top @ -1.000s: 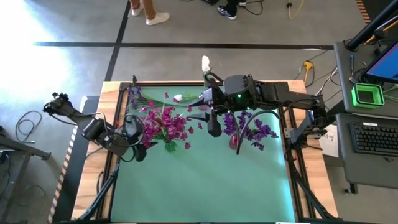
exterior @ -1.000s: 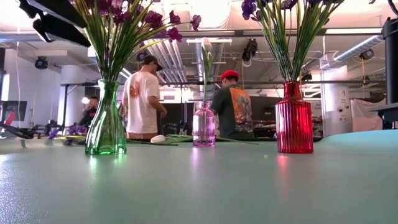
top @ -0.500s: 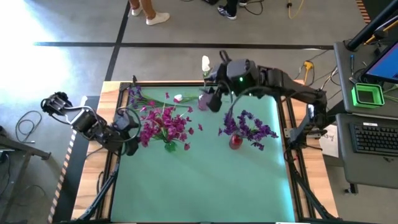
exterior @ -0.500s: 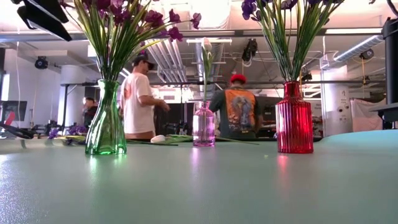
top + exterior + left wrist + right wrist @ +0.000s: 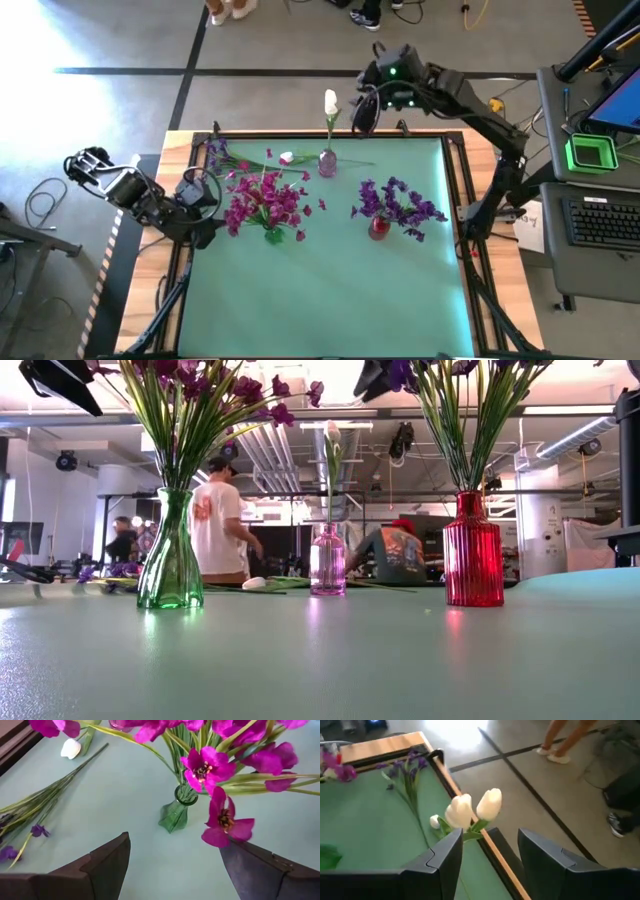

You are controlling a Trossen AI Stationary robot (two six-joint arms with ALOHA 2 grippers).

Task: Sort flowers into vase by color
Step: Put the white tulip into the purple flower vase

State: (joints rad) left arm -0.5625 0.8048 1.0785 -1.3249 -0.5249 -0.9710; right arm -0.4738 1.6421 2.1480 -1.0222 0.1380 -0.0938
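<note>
Since withdrawn, right claw [image 5: 364, 113] behind table [image 5: 330, 275].

High view: overhead, facing straight down; takes in the whole green table [image 5: 330, 290], both arms and surrounding floor.

Low view: at tabletop height, facing level across the table [image 5: 320, 660] into the room; close to three vases in a row.

Left wrist view: near, angled down past its own fingers at the green vase [image 5: 176, 812], shared with the low view [image 5: 170, 555].

Right wrist view: above the table's far edge, facing white buds [image 5: 472, 810], table corner and floor, shared with the high view.
</note>
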